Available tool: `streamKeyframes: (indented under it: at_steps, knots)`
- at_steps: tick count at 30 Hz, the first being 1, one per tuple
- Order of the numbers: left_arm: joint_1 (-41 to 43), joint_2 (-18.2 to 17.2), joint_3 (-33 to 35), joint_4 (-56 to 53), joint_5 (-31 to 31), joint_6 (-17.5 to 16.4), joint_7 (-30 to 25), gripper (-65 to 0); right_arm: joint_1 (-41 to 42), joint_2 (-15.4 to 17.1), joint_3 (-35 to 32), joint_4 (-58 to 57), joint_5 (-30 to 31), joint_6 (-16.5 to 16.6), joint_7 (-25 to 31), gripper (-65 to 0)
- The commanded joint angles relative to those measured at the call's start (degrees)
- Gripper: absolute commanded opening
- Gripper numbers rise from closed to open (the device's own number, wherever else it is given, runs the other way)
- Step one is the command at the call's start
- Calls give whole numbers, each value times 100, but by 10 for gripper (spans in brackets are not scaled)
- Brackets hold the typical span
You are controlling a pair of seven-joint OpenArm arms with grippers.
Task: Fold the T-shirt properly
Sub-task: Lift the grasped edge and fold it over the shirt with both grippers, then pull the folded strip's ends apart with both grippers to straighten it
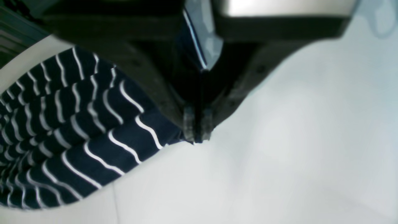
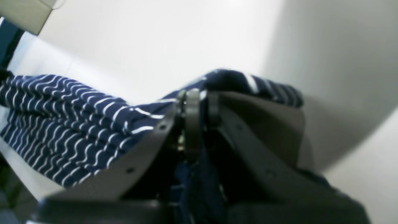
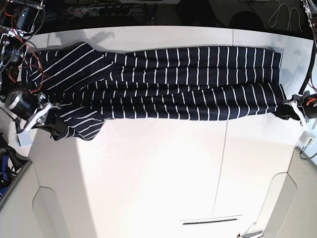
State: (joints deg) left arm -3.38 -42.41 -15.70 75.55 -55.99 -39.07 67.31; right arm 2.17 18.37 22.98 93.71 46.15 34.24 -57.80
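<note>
While the T-shirt (image 3: pixel 163 84) lies stretched lengthwise across the far half of the table (image 3: pixel 158 178), the left gripper (image 3: pixel 292 106) and right gripper (image 3: pixel 47 121) each pinch fabric at opposite near corners, unequally placed.

We are looking at a robotics lab or test bench rather than a home. A plain white worktable (image 3: pixel 158 178) made of joined panels fills the view, with bundles of red and black wires (image 3: pixel 20 34) exposed at the far left and a pale cable (image 3: pixel 282 12) coiled at the far right.
</note>
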Motion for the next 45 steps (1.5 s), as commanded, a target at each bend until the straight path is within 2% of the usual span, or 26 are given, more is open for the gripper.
streamKeyframes:
  at_steps: [1, 12, 20, 26, 32, 40, 45]
  knots:
    - [-90, -160, -50, 90, -103, -22, 35, -650, -39, 101, 118, 214, 151, 28, 122, -650]
    - [-59, -162, -50, 92, -970, -93, 975, -650, -1121, 98, 949, 807, 621, 61, 7, -650]
    - [505, -332, -50, 295, -1113, -93, 925, -650, -1731, 83, 1071, 881, 704, 74, 11, -650]
    - [918, -330, -98, 800, -1102, -93, 901, -650, -2013, 83, 1071, 887, 754, 74, 13, -650]
    - [960, -297, -98, 850, -730, -93, 614, -650, -2227, 81, 1071, 999, 940, 76, 11, -650]
    - [1012, -297, -98, 848, -671, -93, 577, -648, -2481, -33, 1071, 1432, 938, 74, -11, -650]
    - [1038, -249, -98, 848, -540, -93, 444, -555, -2586, -339, 1071, 1871, 922, 72, -98, -650]
